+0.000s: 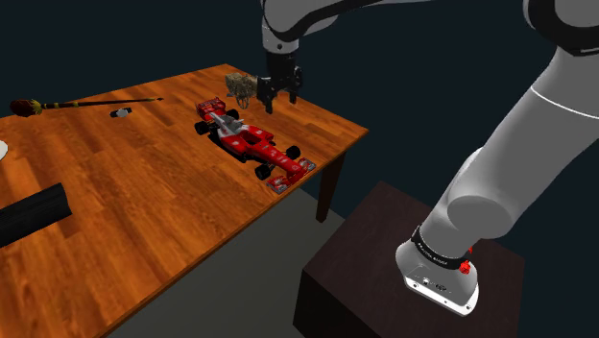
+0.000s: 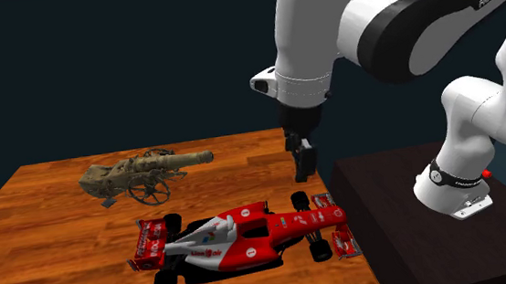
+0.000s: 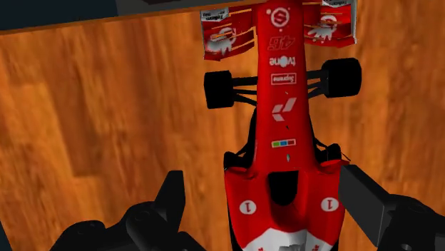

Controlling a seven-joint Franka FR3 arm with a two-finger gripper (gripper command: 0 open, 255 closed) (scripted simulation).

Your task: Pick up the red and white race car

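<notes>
A red and white open-wheel race car (image 1: 251,142), numbered "1" on both sidepods, is laid on the brown wooden table (image 1: 144,211), its front wing close to the table's edge. The all-black gripper (image 1: 278,102) is held above it, fingers (image 3: 365,198) spread apart.

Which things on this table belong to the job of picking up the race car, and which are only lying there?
Belongs to the job:
- red and white race car
- gripper, fingers open over the car

Just lying about:
- toy cannon
- long thin stick
- small dark item
- black cylinder
</notes>
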